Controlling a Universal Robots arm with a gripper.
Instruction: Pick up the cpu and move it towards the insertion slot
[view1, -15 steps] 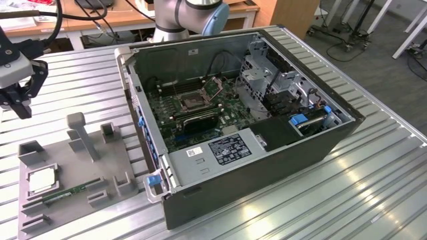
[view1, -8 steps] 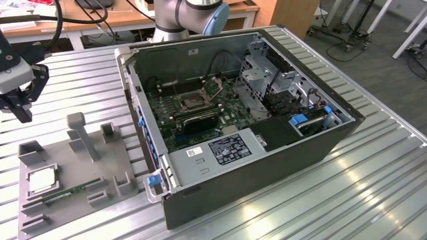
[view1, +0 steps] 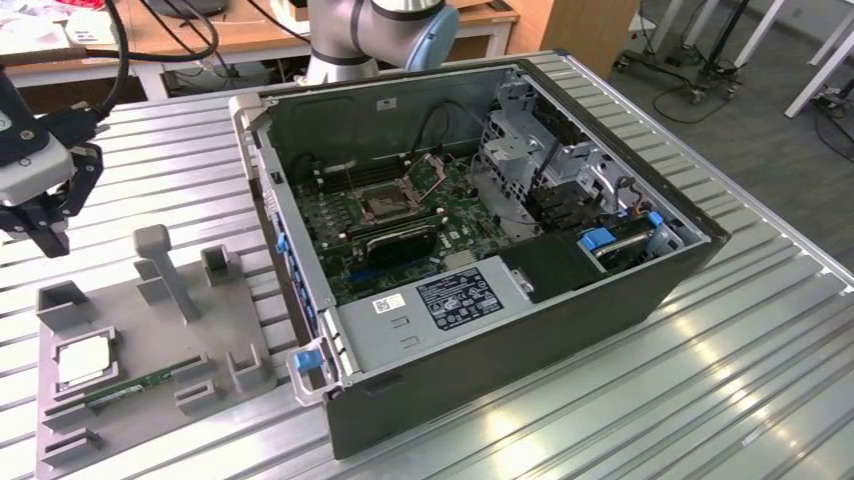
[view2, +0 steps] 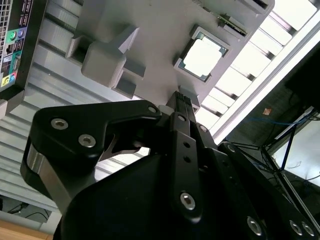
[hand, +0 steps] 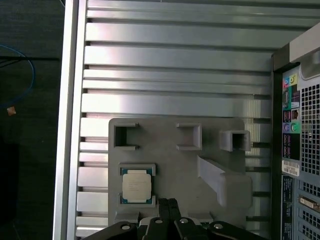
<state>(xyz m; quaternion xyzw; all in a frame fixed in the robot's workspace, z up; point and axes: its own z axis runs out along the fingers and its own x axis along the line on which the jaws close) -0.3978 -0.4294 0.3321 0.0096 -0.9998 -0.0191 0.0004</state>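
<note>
The exterior view takes in the open computer case (view1: 561, 335), where the insertion slot (view1: 388, 200), a silver-framed square with a dark centre, sits on the green board. Well apart from it, at the exterior view's left, the cpu (view1: 83, 358) lies flat in a recess of a matte grey fixture plate (view1: 140, 335) on the ribbed metal table (view1: 747, 380). The first wrist view brings the cpu's pale metal lid close, near the black gripper (hand: 167, 202), which hangs above the plate with its fingers pressed together, holding nothing.
</note>
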